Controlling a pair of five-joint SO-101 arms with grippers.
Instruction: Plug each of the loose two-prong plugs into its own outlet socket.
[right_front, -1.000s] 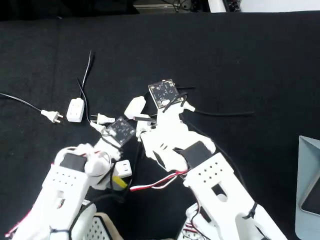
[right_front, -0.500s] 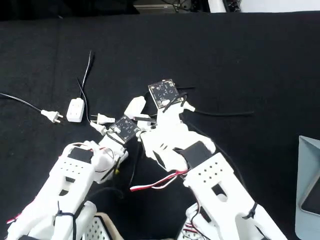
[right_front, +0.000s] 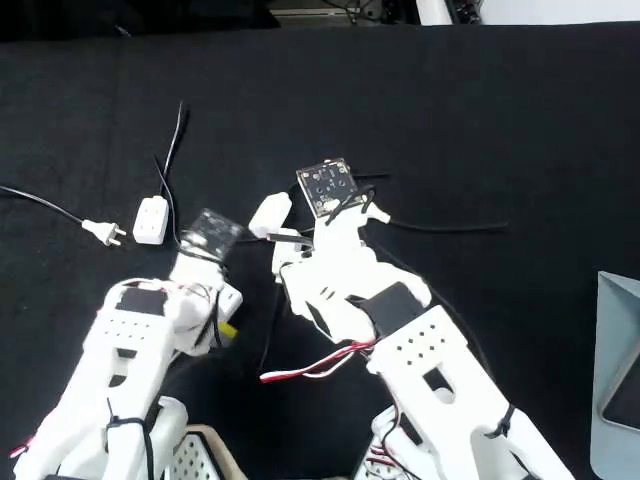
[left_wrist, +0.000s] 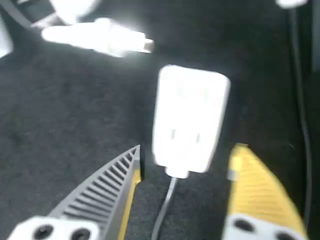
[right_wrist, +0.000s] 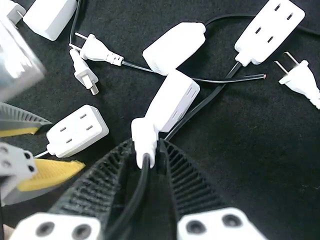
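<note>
**Left arm swings over to a socket**

Since 0.5 s ago the left arm has swung away from the right arm across the black counter (right_front: 500, 120). Its left hand (left_wrist: 187, 150) is spread apart, 1 finger on each side of a white outlet socket (left_wrist: 190, 115) lying flat. The right hand (right_wrist: 145, 146) is clamped on a white plug (right_wrist: 144, 135), which sits against the end of a second socket (right_wrist: 175, 100). 3 loose plugs lie near.

There are five outlet sockets (right_wrist: 172, 102) and five two-prong plugs (right_wrist: 97, 50).
</note>
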